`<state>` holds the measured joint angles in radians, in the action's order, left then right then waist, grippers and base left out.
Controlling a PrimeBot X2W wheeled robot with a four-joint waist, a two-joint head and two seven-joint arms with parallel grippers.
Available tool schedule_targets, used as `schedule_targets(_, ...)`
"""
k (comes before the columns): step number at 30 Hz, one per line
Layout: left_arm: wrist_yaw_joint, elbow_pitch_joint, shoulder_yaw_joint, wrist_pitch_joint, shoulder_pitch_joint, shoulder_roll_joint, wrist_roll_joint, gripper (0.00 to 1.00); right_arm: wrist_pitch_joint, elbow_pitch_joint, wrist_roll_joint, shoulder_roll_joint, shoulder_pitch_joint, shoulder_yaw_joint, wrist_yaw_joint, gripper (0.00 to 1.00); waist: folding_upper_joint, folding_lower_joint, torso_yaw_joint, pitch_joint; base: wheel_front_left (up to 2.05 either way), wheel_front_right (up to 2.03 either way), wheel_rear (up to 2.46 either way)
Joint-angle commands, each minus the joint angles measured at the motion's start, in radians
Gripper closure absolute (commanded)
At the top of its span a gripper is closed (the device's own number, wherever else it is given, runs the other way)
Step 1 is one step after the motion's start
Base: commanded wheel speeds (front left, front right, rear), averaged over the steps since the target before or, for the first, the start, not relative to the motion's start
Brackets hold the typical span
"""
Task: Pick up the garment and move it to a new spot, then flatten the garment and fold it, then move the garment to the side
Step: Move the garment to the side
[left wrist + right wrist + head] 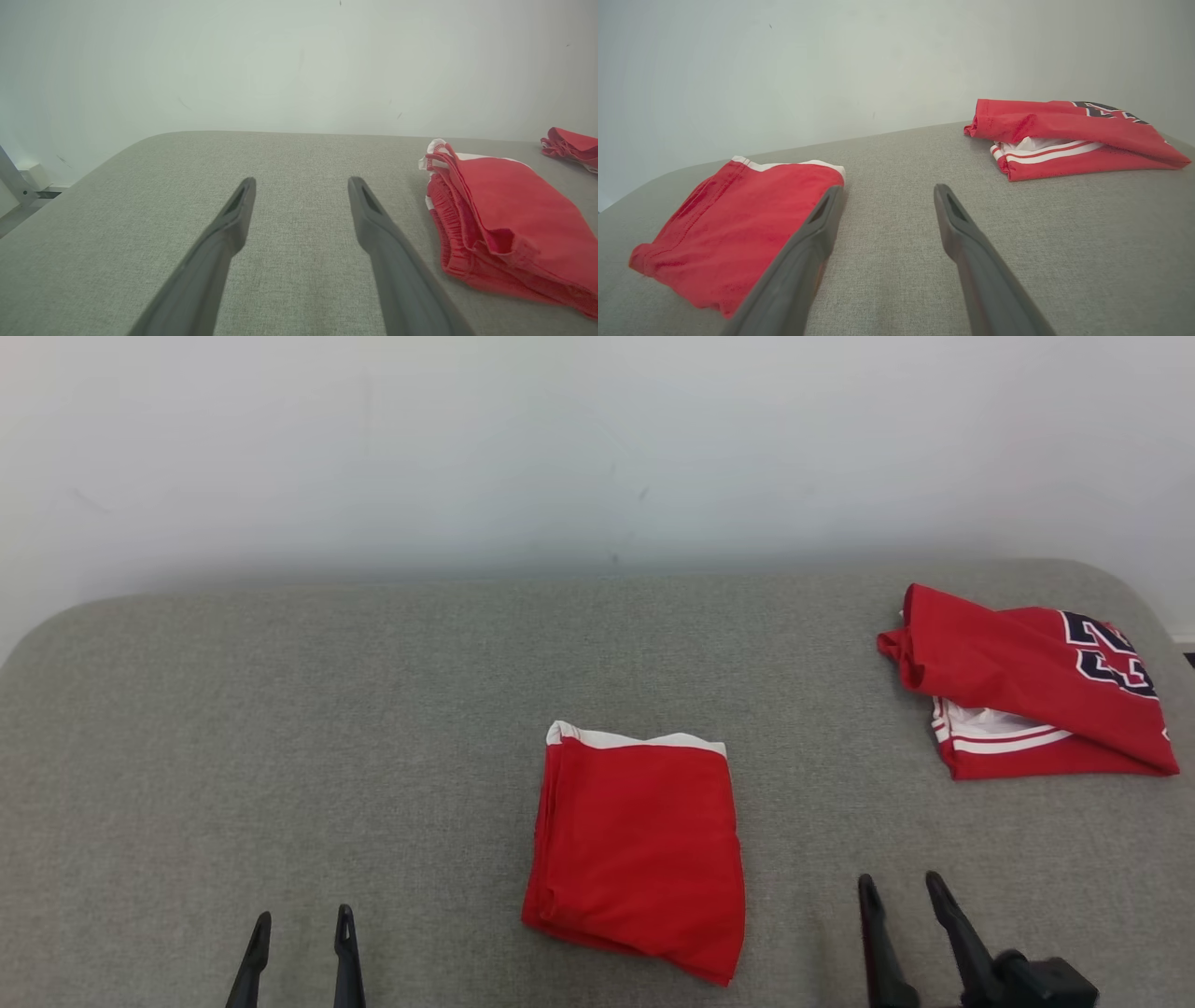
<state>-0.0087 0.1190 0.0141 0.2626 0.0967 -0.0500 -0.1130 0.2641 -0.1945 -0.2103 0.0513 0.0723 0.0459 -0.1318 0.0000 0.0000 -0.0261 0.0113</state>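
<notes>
The left gripper and right gripper hang spread and empty, flanking the folded shorts at mid-pad, likely poised to shift them aside, where the jersey lies.

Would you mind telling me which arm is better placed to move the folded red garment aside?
Probably the right: the right pincer, open, sits nearer the folded red garment, and the jersey lies on that side.
</notes>
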Motion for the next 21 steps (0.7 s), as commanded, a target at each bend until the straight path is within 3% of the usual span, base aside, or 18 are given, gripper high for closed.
schedule_targets(1, 0.001, -0.002, 0.002, 0.003, -0.013, -0.001, -0.001, 0.0, 0.0, -0.02, 0.002, -0.002, -0.036, 0.018, 0.002, 0.0, 0.0, 0.0, 0.013, 0.009, 0.0, 0.0, 0.0)
schedule_targets(6, -0.003, 0.002, 0.013, 0.003, -0.025, -0.001, -0.003, 0.0, 0.0, -0.104, 0.0, -0.001, -0.123, 0.047, 0.002, 0.0, 0.0, 0.0, 0.041, 0.027, 0.0, 0.0, 0.0)
schedule_targets(14, -0.005, 0.009, 0.064, 0.003, -0.068, -0.001, 0.002, 0.0, -0.001, -0.396, -0.042, -0.001, -0.383, 0.073, 0.002, 0.0, 0.0, 0.0, 0.118, 0.089, 0.0, 0.0, 0.0)
schedule_targets(21, -0.003, 0.018, 0.09, 0.003, -0.086, -0.001, 0.002, 0.0, -0.001, -0.67, -0.107, 0.0, -0.512, 0.11, 0.002, 0.0, 0.0, 0.0, 0.17, 0.111, 0.0, 0.0, 0.0)
